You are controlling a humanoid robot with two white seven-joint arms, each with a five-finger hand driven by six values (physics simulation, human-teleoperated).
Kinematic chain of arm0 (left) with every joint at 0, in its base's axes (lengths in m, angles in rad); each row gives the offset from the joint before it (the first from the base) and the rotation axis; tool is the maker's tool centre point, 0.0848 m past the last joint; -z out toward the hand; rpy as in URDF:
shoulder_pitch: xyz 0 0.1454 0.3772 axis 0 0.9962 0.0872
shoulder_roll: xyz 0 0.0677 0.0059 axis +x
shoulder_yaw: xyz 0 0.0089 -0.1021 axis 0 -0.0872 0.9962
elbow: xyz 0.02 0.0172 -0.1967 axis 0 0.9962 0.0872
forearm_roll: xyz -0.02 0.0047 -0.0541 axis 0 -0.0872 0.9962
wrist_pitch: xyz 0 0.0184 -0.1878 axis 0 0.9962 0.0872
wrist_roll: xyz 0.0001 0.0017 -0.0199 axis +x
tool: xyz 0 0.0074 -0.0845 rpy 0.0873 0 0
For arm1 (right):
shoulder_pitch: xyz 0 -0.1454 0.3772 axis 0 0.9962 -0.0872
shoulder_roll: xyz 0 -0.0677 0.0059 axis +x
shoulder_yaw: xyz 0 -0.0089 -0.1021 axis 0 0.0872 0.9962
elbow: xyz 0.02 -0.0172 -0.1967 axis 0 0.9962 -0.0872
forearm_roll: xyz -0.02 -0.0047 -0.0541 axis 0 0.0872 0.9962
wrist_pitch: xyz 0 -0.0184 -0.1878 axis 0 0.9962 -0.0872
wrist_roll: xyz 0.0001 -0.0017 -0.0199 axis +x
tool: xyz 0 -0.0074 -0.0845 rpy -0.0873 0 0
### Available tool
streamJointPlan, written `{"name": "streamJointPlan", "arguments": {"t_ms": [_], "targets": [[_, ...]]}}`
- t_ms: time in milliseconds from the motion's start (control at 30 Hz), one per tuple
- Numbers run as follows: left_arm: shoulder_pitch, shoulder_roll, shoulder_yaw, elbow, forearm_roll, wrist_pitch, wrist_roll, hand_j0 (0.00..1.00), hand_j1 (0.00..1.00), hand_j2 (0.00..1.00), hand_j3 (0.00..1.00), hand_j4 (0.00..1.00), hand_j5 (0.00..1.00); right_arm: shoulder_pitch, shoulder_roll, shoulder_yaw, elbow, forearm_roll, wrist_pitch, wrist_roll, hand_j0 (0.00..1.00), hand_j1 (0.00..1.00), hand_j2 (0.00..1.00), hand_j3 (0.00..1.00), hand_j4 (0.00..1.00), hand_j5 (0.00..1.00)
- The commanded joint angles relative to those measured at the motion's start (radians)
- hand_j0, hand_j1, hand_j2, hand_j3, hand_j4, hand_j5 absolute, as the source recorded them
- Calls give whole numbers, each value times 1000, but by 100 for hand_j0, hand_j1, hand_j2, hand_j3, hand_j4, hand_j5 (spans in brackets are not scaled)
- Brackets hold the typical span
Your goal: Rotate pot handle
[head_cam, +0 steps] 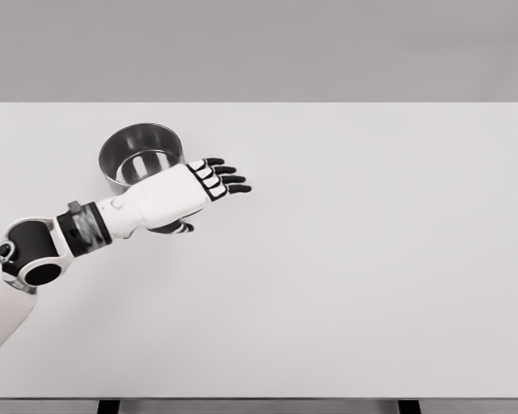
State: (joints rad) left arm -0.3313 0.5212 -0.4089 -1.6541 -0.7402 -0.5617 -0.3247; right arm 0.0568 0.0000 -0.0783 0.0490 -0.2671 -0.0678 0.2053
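Reaching over the pot's [140, 155] near rim, the left hand [183, 195] spreads its fingers, holding nothing, white table [371, 259] bare rightward.

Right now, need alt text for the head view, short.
The robot's left hand, fingers extended and holding nothing, sits in front of a round metal pot at the upper left of a white table, overlapping the pot's front. No pot handle shows, and the right arm is out of view.
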Motion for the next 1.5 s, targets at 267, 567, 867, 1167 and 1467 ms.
{"name": "streamJointPlan", "arguments": {"t_ms": [267,567,867,1167,1467], "targets": [[-3,5,13,-9,-31,63,-39,100,100,100,100,100,100,0,0,0,0,0,0,0,100,100,100,100,100,100],[-5,8,16,0,-102,102,-39,100,100,100,100,100,100,0,0,0,0,0,0,0,100,100,100,100,100,100],[-5,11,15,4,-133,134,-39,100,100,100,100,100,100,0,0,0,0,0,0,0,100,100,100,100,100,100],[-6,26,24,0,-131,134,-37,100,100,100,100,100,100,0,0,0,0,0,0,0,100,100,100,100,100,100],[2,46,44,2,-131,135,-37,100,100,100,100,100,100,0,0,0,0,0,0,0,100,100,100,100,100,100]]}}
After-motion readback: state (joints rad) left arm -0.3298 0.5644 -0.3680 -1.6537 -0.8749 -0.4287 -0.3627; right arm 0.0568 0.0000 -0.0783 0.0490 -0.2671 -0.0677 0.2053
